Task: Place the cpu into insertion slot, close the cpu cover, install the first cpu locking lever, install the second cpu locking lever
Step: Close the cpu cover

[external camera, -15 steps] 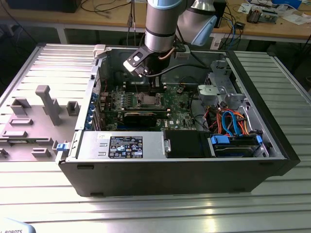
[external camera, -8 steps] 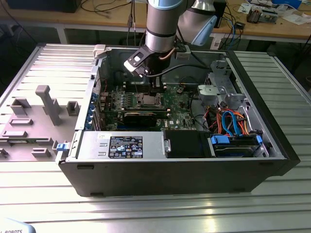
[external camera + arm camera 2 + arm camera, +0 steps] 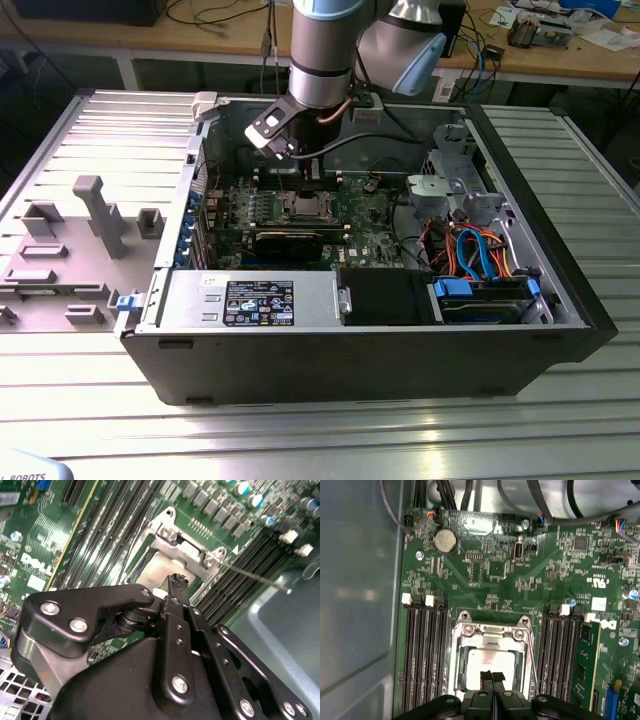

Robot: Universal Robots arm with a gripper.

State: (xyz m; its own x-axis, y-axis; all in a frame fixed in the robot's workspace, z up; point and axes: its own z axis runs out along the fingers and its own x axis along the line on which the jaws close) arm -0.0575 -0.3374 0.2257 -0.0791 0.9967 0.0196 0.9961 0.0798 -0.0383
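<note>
In the first wrist view the cpu (image 3: 487, 661) lies in the insertion slot (image 3: 454, 672), its silvery top showing through the cut-out of the cpu cover (image 3: 492, 631), which lies flat over it. My gripper (image 3: 492, 676) is shut, its black fingertips pressed together just over the cpu's near edge, with nothing seen between them. In the second wrist view the fingertips (image 3: 177, 581) sit at the cover (image 3: 182, 550), and a thin locking lever (image 3: 255, 577) sticks out sideways from the socket. In the exterior view the gripper (image 3: 308, 186) hangs over the socket (image 3: 303, 207) inside the open case.
Memory slots (image 3: 422, 655) run along both sides of the socket. A long black graphics card (image 3: 290, 241), a power supply (image 3: 250, 300) and a drive bay with blue and orange cables (image 3: 480, 255) surround the board. Grey fixtures (image 3: 100, 215) stand at the exterior view's left.
</note>
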